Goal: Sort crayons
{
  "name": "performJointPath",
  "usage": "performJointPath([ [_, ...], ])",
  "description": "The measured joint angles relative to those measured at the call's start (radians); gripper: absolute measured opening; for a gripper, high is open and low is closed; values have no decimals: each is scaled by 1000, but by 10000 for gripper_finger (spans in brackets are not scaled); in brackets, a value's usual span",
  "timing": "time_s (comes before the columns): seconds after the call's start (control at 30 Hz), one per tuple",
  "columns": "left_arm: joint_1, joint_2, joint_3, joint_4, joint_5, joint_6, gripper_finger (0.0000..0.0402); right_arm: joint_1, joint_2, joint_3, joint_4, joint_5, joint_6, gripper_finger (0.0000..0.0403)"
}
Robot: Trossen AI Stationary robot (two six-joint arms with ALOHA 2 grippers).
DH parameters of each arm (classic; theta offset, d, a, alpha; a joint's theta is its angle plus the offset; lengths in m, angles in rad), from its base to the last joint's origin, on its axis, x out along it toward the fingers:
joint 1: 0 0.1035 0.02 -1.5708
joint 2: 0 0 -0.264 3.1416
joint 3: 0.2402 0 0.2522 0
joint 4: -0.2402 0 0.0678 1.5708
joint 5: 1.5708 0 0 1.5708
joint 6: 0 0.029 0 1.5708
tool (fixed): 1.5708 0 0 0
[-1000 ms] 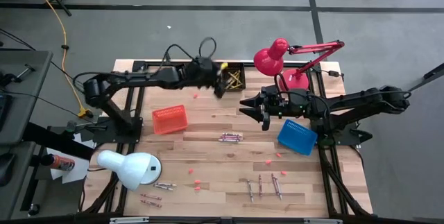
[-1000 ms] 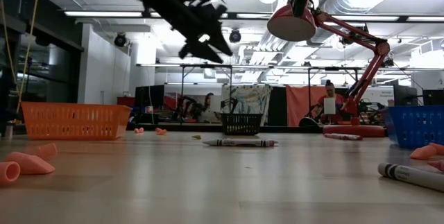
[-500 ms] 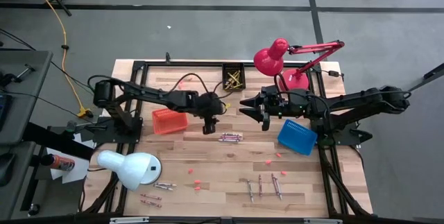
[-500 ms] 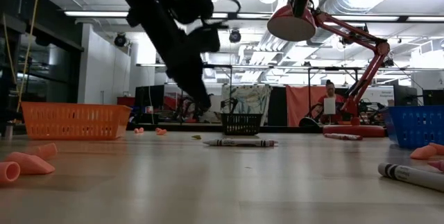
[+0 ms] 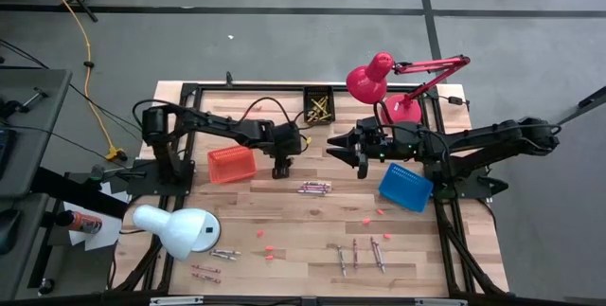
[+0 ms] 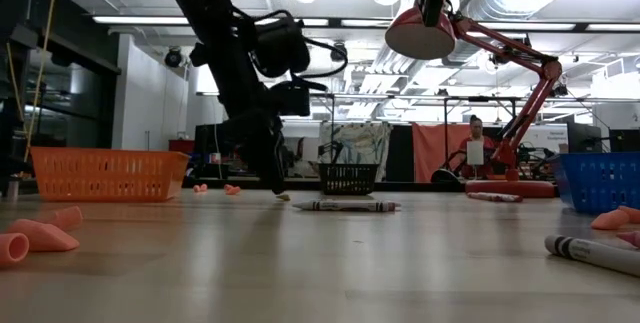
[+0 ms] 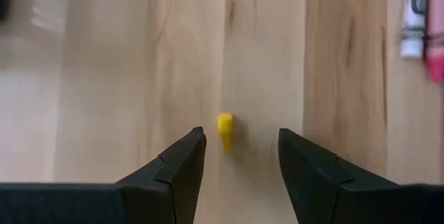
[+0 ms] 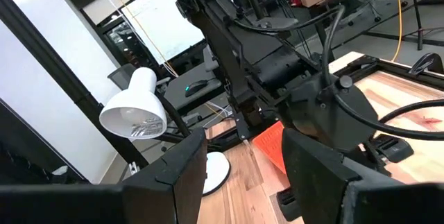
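Yellow crayon stub (image 7: 225, 130) between parted fingers of left hand (image 7: 239, 156) (untouched).

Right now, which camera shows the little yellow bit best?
The left wrist view: the yellow bit lies on bare wood, ahead of the open left pincer. In the low view it is a speck under that arm. The high view hides it; the right wrist view misses it.

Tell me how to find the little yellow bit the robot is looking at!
Find the orange basket on the wooden table. Just to its right, the left pincer hangs open over the bare wood. Between its fingers lies a tiny yellow stub, much shorter than the crayons nearby.
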Motion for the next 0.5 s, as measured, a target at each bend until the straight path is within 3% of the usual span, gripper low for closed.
performJointPath([
  [0.3,0,48,4,26,5,-17,157,0,0,0,-8,0,0,181],
  [0.5,2,50,4,34,7,-18,69,0,0,0,-12,0,0,181],
])
